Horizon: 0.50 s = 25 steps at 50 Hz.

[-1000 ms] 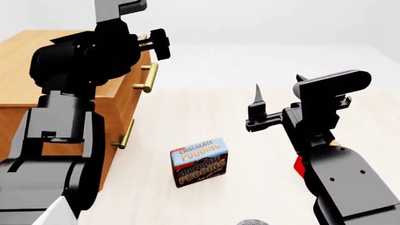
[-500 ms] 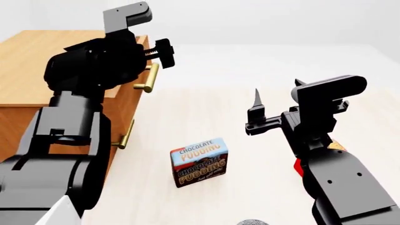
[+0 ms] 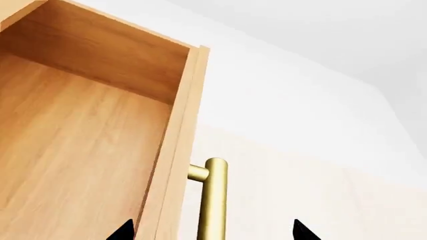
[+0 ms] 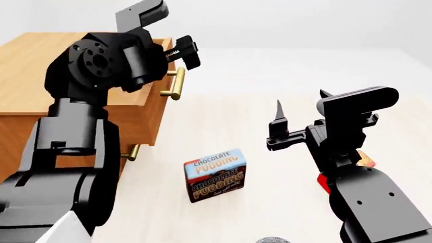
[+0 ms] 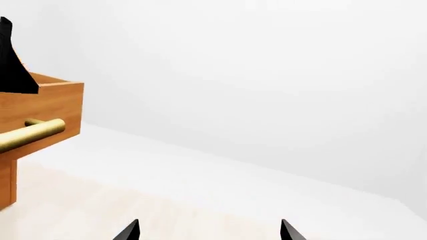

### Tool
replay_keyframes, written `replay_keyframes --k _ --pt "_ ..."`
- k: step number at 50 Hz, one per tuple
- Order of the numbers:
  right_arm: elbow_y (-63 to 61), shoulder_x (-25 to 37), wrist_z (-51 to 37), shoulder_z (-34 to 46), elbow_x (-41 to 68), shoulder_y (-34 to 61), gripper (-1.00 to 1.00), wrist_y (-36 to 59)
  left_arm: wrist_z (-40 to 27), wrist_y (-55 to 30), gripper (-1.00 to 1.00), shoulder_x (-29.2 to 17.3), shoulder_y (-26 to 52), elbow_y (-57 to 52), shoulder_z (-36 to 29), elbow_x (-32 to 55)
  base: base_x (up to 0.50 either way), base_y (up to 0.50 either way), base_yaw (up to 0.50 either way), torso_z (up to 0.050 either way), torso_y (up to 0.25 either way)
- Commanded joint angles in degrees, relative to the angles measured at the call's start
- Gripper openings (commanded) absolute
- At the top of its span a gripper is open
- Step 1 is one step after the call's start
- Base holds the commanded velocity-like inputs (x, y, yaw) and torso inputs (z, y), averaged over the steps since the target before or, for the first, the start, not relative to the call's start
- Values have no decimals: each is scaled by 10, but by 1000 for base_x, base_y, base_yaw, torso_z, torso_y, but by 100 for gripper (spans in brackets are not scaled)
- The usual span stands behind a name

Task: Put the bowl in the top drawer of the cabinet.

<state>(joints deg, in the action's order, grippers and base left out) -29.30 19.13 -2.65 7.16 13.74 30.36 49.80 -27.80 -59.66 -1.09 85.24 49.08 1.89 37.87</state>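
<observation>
Top drawer (image 4: 145, 109) pulled partly out of cabinet (image 4: 27, 76). Left gripper (image 3: 210, 231) spread astride brass handle (image 3: 212, 200), no contact seen. Right gripper (image 5: 208, 229) spread, empty, right of pudding box (image 4: 214, 174).

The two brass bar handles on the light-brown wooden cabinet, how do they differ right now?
The upper brass bar handle sits on the top drawer, which is pulled out, so it stands further forward than the lower brass bar handle, whose drawer is shut. The upper one shows nearly whole; the lower one is mostly hidden under the open drawer and behind the left arm. Both are brass cylinders on the same light-brown wooden cabinet.
</observation>
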Motion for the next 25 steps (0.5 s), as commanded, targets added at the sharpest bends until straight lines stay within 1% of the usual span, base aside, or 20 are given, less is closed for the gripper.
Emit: replay_keyframes --k 1,5,11,20,25 --pt "-1 4 0 -5 4 -6 100 -3 -33 -16 100 2 8 6 31 78 0 0 0 0 0" --pt "10 1 0 -2 3 -2 100 -10 -53 -31 100 5 -2 -19 35 103 0 0 0 0 0" --pt "4 2 -2 -2 5 -2 100 -7 -108 -49 100 9 -21 -71 22 175 0 0 0 0 0" --pt "-3 3 -2 -5 8 -11 100 -13 -188 -40 100 9 -52 -125 -31 291 0 0 0 0 0" --pt "-13 8 -1 -12 13 -22 100 -13 -203 -27 100 8 -67 -156 -66 336 0 0 0 0 0"
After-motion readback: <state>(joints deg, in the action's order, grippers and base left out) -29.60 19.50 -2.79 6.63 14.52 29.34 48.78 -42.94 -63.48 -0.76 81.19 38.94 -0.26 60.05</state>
